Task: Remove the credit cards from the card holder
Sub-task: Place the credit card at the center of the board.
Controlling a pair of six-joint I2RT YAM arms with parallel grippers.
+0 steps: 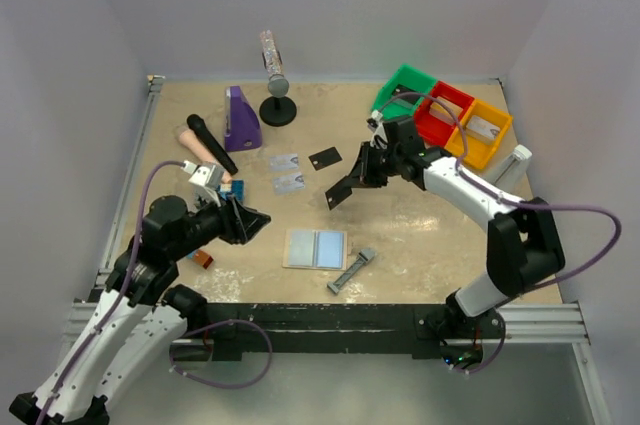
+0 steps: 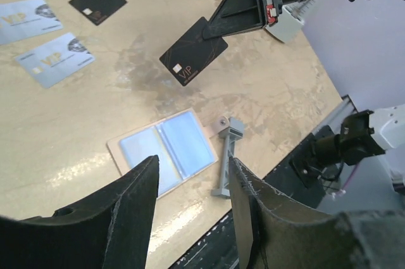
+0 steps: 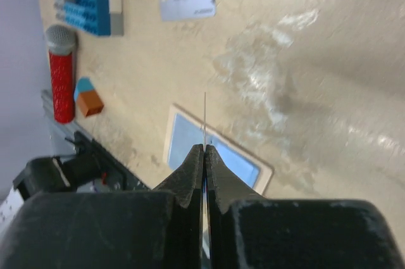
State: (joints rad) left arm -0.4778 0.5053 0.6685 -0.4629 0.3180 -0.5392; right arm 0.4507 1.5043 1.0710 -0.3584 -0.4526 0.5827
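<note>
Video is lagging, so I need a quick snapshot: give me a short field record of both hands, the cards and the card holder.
right hand: shut on a black card, held above the table
left hand: open, holding nothing
card holder: lying open, both panels look empty
loose on table: grey card, second grey card, second black card
cards in holder: none visible
</note>
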